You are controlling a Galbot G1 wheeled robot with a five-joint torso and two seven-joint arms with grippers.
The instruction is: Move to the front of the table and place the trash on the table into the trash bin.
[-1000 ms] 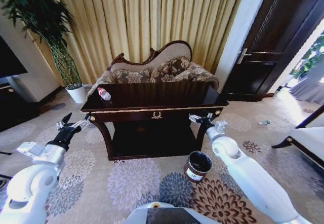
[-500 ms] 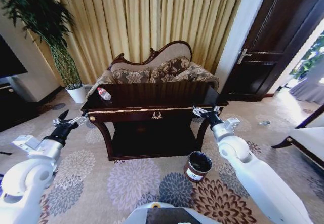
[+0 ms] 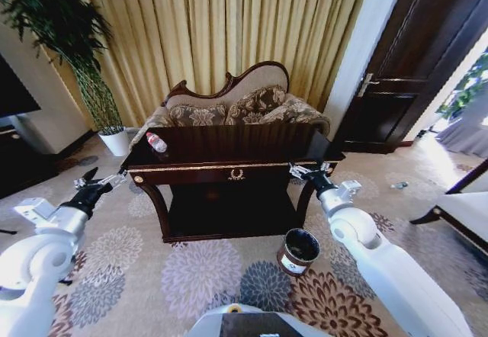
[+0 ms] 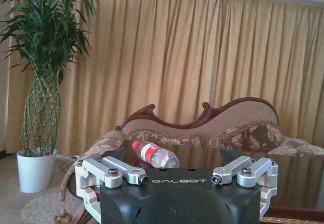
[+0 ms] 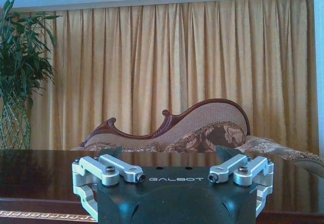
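The trash bin [image 3: 297, 251] is standing on the carpet at four o'clock of the desk [image 3: 229, 171], showing nothing inside; the bottle [image 3: 156, 141] is lying at the desk's ten o'clock corner. Left gripper [image 3: 90, 180] and right gripper [image 3: 306, 171] are hovering with released jaws.

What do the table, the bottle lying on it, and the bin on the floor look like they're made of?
The table looks like dark polished wood: its top mirrors the sofa, with gold trim along the rail. The bottle seems clear plastic, with a red label and cap. The bin looks dark brown with a black liner; its material is unclear.
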